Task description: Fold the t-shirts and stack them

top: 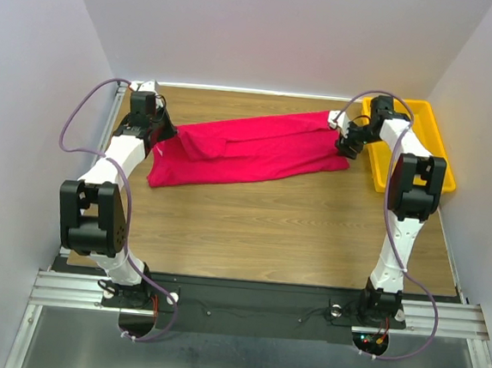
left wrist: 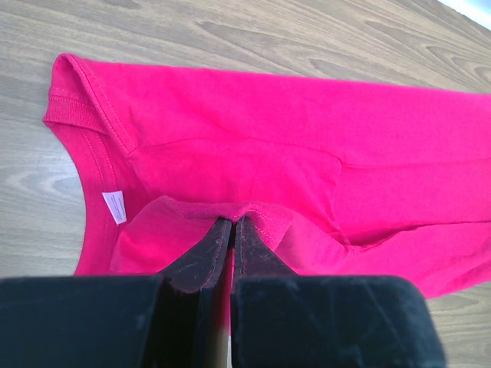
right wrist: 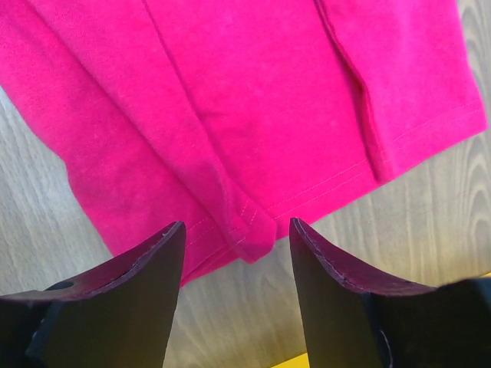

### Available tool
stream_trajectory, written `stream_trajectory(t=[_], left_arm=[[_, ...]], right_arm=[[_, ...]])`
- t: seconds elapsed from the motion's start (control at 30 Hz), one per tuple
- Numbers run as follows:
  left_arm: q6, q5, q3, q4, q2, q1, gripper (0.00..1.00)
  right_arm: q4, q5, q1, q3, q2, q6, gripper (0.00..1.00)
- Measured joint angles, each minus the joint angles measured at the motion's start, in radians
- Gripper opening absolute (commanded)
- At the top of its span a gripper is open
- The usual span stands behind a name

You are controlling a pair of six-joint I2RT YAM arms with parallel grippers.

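We stood in a robotics lab cell.
We saw a wood-grain table (top: 268, 229) boxed by bare white walls (top: 268, 31), with a cabled left arm (top: 97, 214) and right arm (top: 414, 186) bolted to an aluminium rail (top: 64, 287).

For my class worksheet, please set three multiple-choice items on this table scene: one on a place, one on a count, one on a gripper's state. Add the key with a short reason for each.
1. Where on the wooden table does the yellow plastic tray sit?
A. Near left corner
B. In the middle
C. Far right corner

2. Counting the crimson-pink cloth t-shirt, how many garments lie on the table?
A. One
B. Two
C. Three

3. How does the right gripper stand?
A. Shut on the tray's rim
B. Open, over the t-shirt's hem
C. Shut on a sleeve

Key
1 C: the overhead view shows the tray at the far right, beside the shirt's end.
2 A: only one shirt shows, laid in a long band.
3 B: the right wrist view shows both fingers apart with the hem below them.
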Motion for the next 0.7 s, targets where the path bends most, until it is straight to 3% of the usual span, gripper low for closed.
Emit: stream_trajectory(t=[0.2,0.23,0.27,0.3,0.47,0.7], left_arm=[[-0.003,0.0,-0.002,0.002,-0.002,0.0,0.0],[-0.003,0.0,-0.002,0.003,-0.002,0.0,0.0],[-0.003,0.0,-0.003,0.004,-0.003,0.0,0.0],[-0.003,0.0,-0.006,0.004,-0.006,0.0,0.0],[-0.004,0.0,-0.02,0.003,-0.02,0.019,0.0],[-0.007,0.0,-0.034,0.008,-0.034,0.039,0.0]], right_arm=[[0.0,0.015,0.006,0.017,0.006,-0.002,0.52],[0.002,0.017,0.006,0.029,0.012,0.0,0.46],[0.004,0.018,0.006,0.04,0.017,0.002,0.45],[0.005,0.021,0.006,0.05,0.021,0.002,0.37],[0.005,0.032,0.011,0.069,0.033,0.014,0.2],[0.005,0.035,0.013,0.069,0.049,0.028,0.09]])
